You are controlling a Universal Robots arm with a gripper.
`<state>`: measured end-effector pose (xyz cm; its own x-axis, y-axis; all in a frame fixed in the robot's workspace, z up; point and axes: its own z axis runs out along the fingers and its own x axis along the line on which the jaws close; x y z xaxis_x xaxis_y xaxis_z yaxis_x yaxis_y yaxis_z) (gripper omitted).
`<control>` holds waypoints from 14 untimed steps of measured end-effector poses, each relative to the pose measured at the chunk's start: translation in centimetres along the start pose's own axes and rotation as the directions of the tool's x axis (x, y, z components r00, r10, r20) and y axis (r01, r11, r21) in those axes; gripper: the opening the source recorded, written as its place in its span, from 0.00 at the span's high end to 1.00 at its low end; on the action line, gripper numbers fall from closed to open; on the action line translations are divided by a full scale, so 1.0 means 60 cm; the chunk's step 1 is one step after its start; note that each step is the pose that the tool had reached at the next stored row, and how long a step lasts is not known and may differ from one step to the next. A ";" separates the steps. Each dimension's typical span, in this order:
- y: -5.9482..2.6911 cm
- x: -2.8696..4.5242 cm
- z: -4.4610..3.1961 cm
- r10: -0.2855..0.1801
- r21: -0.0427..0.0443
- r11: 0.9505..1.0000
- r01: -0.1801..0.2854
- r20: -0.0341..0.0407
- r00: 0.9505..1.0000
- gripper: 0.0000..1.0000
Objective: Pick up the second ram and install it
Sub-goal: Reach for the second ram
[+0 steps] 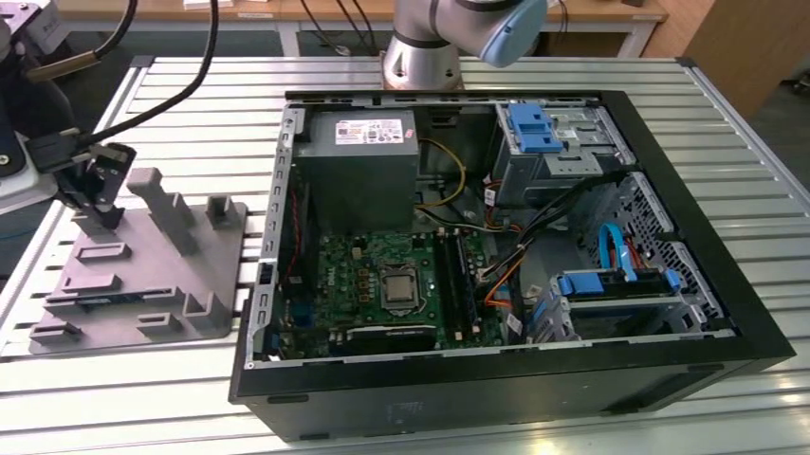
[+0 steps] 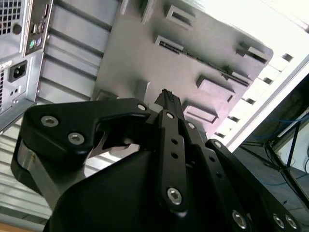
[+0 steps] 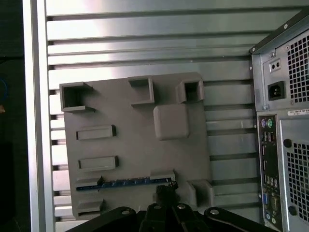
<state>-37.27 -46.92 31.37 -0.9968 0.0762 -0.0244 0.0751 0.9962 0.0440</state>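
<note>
Black gripper (image 3: 166, 189), jaws pinched together with no gap showing and nothing between them. It hangs tip-down over one end of the second ram (image 3: 123, 183); it doesn't touch it. The second ram stands on edge in a slot of the tray (image 3: 130, 150), so only its thin blue top edge shows in the first wrist view. The tray is matte grey plastic, a flat slab with rectangular pockets, low ridges and square upright posts. It lies on the table (image 3: 145, 43) of ribbed silvery metal slats. PC case (image 1: 708, 284) just beside the tray on the exterior view's right: black shell, side open, green motherboard (image 1: 367, 275) inside, perforated grey rear panel with ports
</note>
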 end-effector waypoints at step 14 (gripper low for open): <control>-0.016 0.027 0.034 0.000 0.000 1.000 0.000 0.000 1.000 0.90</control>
<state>-38.89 -47.65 29.22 -0.9968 0.0762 -0.0245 0.0751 0.9962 0.0440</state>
